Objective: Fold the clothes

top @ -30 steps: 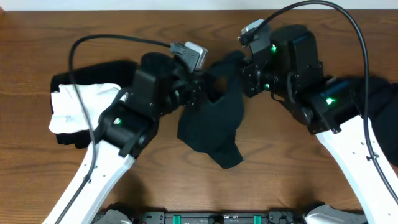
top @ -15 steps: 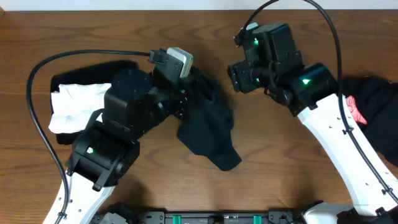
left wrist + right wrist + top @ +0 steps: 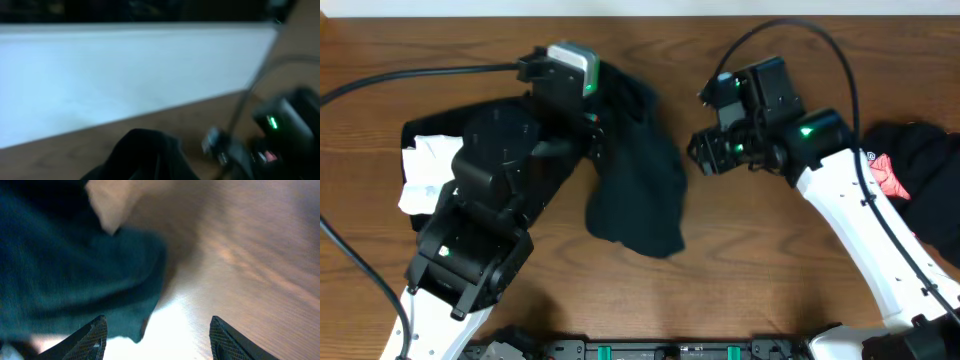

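A black T-shirt (image 3: 638,175) hangs bunched from my left gripper (image 3: 599,117), which is shut on its upper edge near the table's back. Its lower part trails down onto the wood. The left wrist view is blurred, showing a dark fold of that T-shirt (image 3: 150,155), the right gripper and none of its own fingers. My right gripper (image 3: 699,158) stands open just right of the shirt, apart from it. In the right wrist view the fingertips (image 3: 95,337) are spread wide, with the T-shirt's edge (image 3: 75,275) lying beyond the left one.
A white garment (image 3: 423,178) lies on folded black cloth (image 3: 435,125) at the left. A pile of black clothes (image 3: 925,160) with a pink piece (image 3: 886,180) sits at the right edge. The left arm's cable (image 3: 420,75) loops across the back left.
My right gripper has opened, released the black T-shirt and moved lower. The left arm has swung up and toward the back, carrying the shirt left with it.
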Motion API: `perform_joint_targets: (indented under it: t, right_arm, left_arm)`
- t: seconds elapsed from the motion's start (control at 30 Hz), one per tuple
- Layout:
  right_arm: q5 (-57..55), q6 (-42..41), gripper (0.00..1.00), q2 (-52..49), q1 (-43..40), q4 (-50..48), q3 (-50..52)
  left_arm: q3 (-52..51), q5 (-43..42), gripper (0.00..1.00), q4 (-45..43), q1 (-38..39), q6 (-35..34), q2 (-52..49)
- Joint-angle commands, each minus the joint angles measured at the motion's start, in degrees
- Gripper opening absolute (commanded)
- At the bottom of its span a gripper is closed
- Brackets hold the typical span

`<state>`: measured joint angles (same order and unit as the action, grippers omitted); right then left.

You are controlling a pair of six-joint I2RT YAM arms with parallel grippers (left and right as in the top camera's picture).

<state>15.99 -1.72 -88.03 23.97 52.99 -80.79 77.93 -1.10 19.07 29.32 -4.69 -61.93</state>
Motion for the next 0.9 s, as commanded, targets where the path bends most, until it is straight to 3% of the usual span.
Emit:
perform_joint_targets:
  t: [0.0,0.3,0.6,0.87]
  right_arm:
    - [6.64,6.16,0.63,-0.09,1.99,-0.02,1.11]
    - [8.07,8.79,0.67,-0.11,9.09,-3.10,1.22]
    - [-1.03,-7.78,0.71,-0.11,14.16,-17.35,7.80]
    - [5.44,-8.22,0.69,-0.11,16.90,-25.90,13.46]
  left_arm:
    - [1.73,9.62,0.06,-2.34,0.07,-0.28,-0.33]
    - [1.84,14.12,0.06,-8.07,0.07,0.15,-1.53]
    - [4.59,14.27,0.06,-8.04,0.07,0.15,-1.84]
    - [6.82,18.64,0.06,-11.85,0.07,2.12,-3.08]
